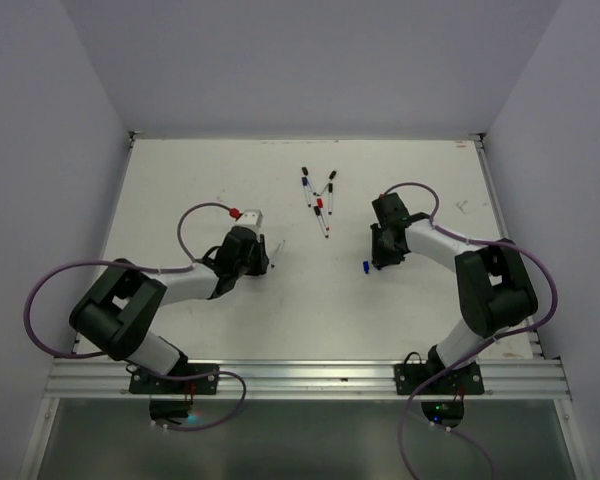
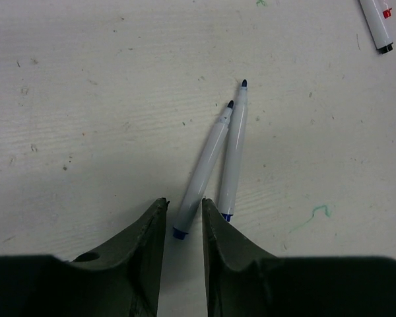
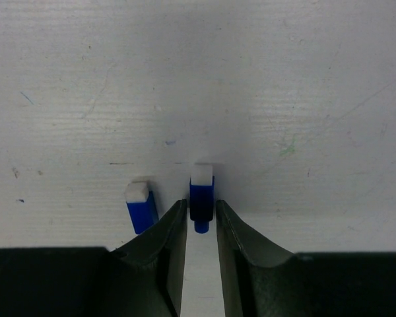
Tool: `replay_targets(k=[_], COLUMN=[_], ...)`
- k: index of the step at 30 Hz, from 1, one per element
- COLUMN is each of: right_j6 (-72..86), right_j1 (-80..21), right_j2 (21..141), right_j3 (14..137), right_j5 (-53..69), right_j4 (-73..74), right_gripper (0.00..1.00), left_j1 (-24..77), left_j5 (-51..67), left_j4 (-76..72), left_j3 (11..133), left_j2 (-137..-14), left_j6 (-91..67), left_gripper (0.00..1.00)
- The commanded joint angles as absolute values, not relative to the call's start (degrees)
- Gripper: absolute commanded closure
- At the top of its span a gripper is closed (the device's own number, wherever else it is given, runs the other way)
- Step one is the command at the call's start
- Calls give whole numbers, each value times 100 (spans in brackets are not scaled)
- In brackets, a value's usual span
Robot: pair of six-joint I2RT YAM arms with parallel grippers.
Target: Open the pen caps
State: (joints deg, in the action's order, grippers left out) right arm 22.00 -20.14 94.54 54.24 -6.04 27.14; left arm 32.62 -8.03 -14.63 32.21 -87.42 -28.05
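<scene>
White worktop (image 3: 303, 99): scuffed and ink-flecked, carrying everything under both claws.
Left claw (image 2: 183, 206): jaws parted with nothing gripped; a bare gap shows on either side of the pen end lying between its tips.
Near pen (image 2: 208, 155): uncapped, with a white barrel. Its blue butt end lies between the left claw's tips and its dark nib points away from the claw.
Far pen (image 2: 235, 148): uncapped and lying just beside the near pen. Its butt is by one fingertip of the left claw, its nib reaching farther ahead.
Right claw (image 3: 201, 206): jaws narrow, bracketing a cap. The margins are so slim that I cannot tell whether it pinches the cap or merely flanks it.
First blue cap (image 3: 201, 193): off its pen, between the right claw's tips, with its white end facing away from the claw.
Second blue cap (image 3: 140, 208): off its pen, on the worktop just outside one finger of the right claw and apart from the first.
Capped pens (image 1: 319, 204): a loose cluster ahead of both claws and well apart from each, with black and red caps showing.
</scene>
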Motion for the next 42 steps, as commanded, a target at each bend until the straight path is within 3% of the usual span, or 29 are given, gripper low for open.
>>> replay_targets(k=[1,18,21,23,28,31,37,42], right_j6=[2162,2162,2083,2066,1793,1705,1863,1785], right_j1=[-2013,-2039,-2100,-2118,-2390,-2803,-3225,-3357], right_j2=[9483,8606,8438,8499,9182,9770,10669,11363], right_j3=[5432,5685,5957,6221,6820,7320,8173,8753], right_j5=[-466,-553,-685,-546,-455,-896,-800,-729], right_j4=[2505,2839,2892,2874,2603,2645,2497,2575], right_gripper=[71,64,48,30,12,15,49,59], left_j1=[3226,3226,3226,3226,3225,3226,3225,3226], left_j5=[-712,-475,-475,-475,-527,-571,-747,-668], left_j4=[-1292,-958,-914,-905,-835,-765,-589,-492], left_j3=[3173,3296,3331,3357,3401,3401,3322,3261], left_j2=[-8430,-7304,-7155,-7111,-6953,-6821,-6355,-6013], left_j6=[-2909,-2918,-2927,-2927,-2971,-3006,-3085,-3059], left_gripper=[69,64,63,61,58,55,53,52])
